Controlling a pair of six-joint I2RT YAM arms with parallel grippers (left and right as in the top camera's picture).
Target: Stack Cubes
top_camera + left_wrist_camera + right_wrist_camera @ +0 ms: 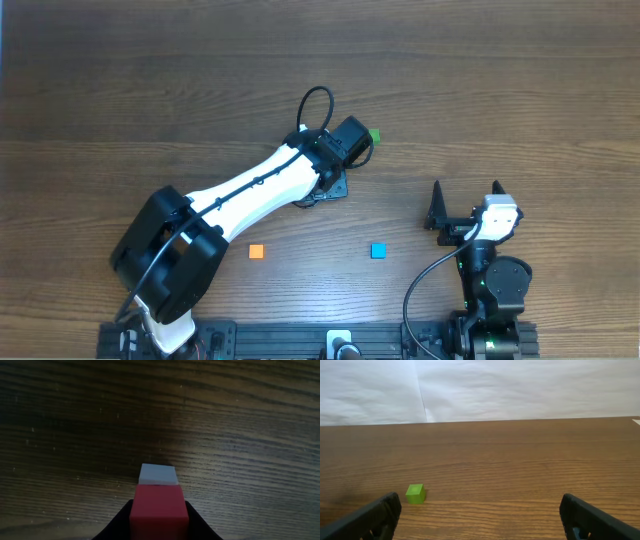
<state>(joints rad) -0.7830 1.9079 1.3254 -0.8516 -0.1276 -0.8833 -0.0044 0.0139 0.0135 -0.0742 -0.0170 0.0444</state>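
The desk (120, 90) is of dark brown wood with long grain. Behind its far edge stands a white wall (520, 390) with one vertical seam.

Near the front edge, left of the middle, the orange cube (257, 252) lies well apart from the other things. The left pincer (159, 510) is over the middle of the desk and pinches the red cube (159, 502) between its fingers. Just beyond the red cube there is a pale cube (158, 474). I cannot tell if these two touch, nor the true colour of the pale one. Seen from above, the wrist of the left arm covers both of them.

The green cube (375, 136) peeks out just beside that wrist and is partly hidden. The blue cube (378, 250) lies near the front edge, right of the middle. The right pincer (466, 200) is spread wide, toward the right edge, and in its own view its fingers are cut off.
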